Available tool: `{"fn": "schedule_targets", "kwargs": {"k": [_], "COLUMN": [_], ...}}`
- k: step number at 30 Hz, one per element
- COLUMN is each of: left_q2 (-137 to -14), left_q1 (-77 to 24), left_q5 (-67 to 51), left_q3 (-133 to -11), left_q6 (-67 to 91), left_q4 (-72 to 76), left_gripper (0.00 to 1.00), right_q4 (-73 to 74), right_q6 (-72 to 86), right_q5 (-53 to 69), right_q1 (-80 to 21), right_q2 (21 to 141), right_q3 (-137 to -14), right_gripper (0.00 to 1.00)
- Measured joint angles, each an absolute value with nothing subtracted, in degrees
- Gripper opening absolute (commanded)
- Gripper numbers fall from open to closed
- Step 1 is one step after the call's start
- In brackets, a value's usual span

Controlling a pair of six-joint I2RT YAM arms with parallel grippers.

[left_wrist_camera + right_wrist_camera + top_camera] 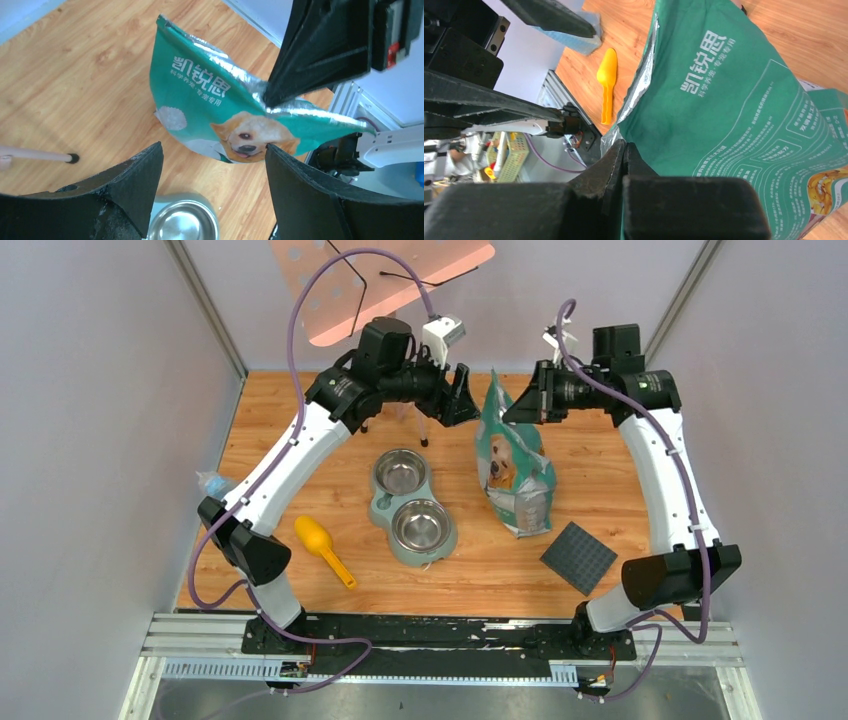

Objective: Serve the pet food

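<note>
One side of the bag (512, 470) top is being pinched by the right gripper (510, 412), upper centre; its free side is being faced by the wide-spread left gripper (466, 395), just leftward.

The right end effector (623, 146) is pinching the teal-green bag (734, 100).
Its 2 fingers are pressing together on the bag's silver-lined edge; a yellow scoop (606, 80) is lying on the wooden worktop (804, 30).

Left end effector (462, 398) agape — right end effector (511, 410) pinched.
</note>
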State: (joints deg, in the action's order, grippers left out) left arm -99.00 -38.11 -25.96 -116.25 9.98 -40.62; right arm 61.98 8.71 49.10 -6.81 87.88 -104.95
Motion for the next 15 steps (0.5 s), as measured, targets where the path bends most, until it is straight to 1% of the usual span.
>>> {"fn": "schedule_targets", "kwargs": {"k": [4,7,10,13,15], "left_q2": [-99.0,-99.0,-99.0,-99.0,-99.2], "left_q1": [-38.1,-38.1,-37.5,-36.4,-35.4], "left_q5": [-26.1,-26.7,-28.7,-30.9,-32.6], "left_q3": [-114.6,-114.4,-112.8,-109.4,-106.9], "left_q6": [13.5,16.3,19.4,22.3,24.2], "left_q4": [-39.9,-38.7,-36.4,-34.6,-33.9], "left_gripper": [0.81,0.75,0.65,0.65,0.68], "right_q4": [59.7,57.5,55.9,54.9,54.5], "right_q6": [8.4,8.7,9.2,10.1,10.6], "right_q5": [43.6,40.8,38.5,37.5,37.0], "right_q1": [-12.0,-14.2,-14.4,-14.4,-14.5], "right_q2": [87.3,86.0,84.6,84.2,84.2], "right_q3": [-103.7,-101.2,-99.1,-98.3,-98.2], "right_gripper": [0.0,0.0,0.0,0.0,0.0]}}
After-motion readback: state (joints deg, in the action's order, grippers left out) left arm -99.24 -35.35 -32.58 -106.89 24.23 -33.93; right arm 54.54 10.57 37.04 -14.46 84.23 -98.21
